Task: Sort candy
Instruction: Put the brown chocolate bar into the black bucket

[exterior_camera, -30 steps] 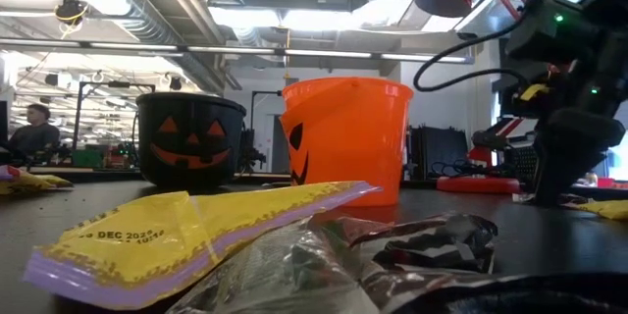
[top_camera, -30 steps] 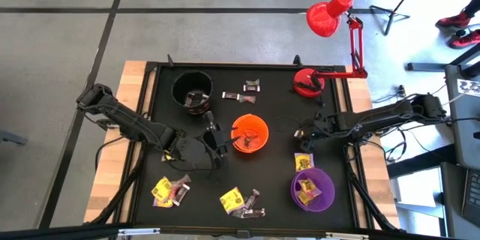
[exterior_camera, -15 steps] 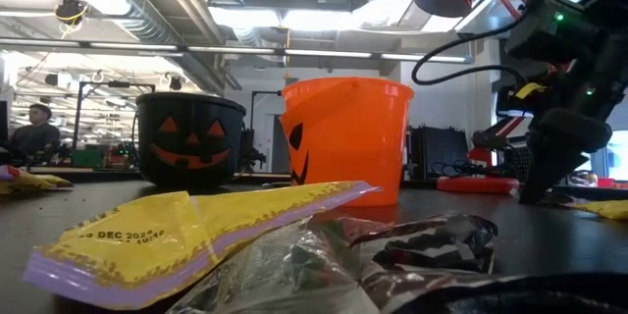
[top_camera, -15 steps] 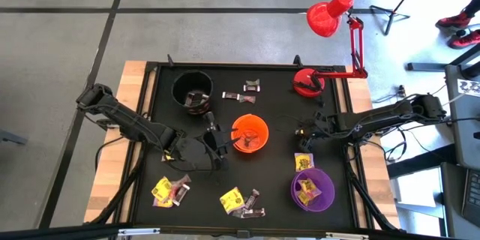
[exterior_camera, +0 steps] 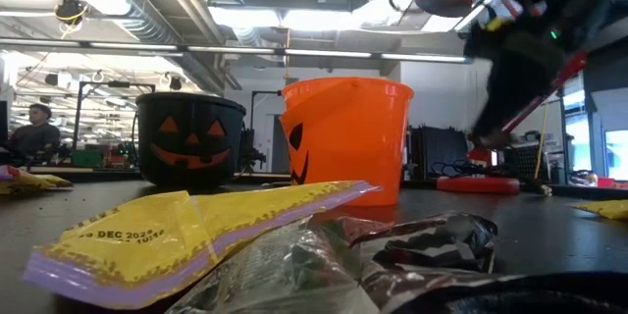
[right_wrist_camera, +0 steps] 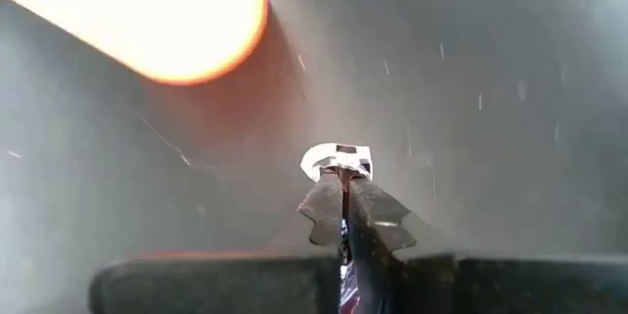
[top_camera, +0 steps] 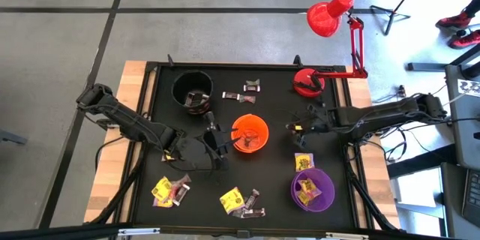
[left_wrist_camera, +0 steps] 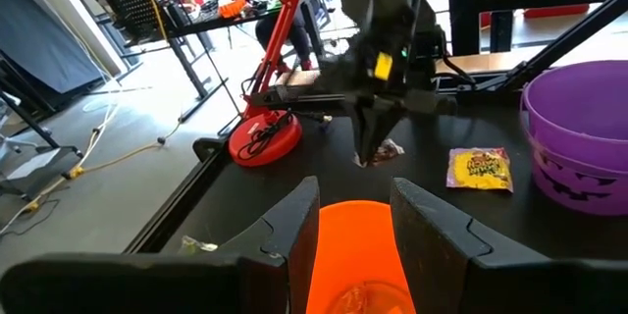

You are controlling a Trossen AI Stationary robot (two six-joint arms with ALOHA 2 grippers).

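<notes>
My right gripper (top_camera: 295, 127) is shut on a small silvery candy (right_wrist_camera: 339, 160) to the right of the orange cup (top_camera: 249, 135). The left wrist view shows that candy (left_wrist_camera: 379, 153) under the right gripper's fingertips. My left gripper (top_camera: 219, 145) stands open at the orange cup's left side. The cup's inside (left_wrist_camera: 355, 245) shows between its fingers, and they touch nothing. A yellow candy (top_camera: 303, 162) lies flat beside the purple cup (top_camera: 312, 190). More candy lies in two heaps near the front edge (top_camera: 171, 190) (top_camera: 241, 202) and near the black cup (top_camera: 192, 90). My right gripper pinches the silvery candy's wrapper (right_wrist_camera: 340, 169) between its two fingertips. The fingers come from above, pointing down. The candy sticks out just below the tips, lifted off the black table.
A red desk lamp stands with its base (top_camera: 307, 82) at the far right of the black tabletop. Four dark candies (top_camera: 250, 90) lie at the far middle. A yellow wrapper (exterior_camera: 186, 231) lies close in front of the low camera. A person sits in the room behind (exterior_camera: 37, 128).
My right gripper has shut on the small candy. It has then risen with it and moved a little toward the table's left and far edges.
</notes>
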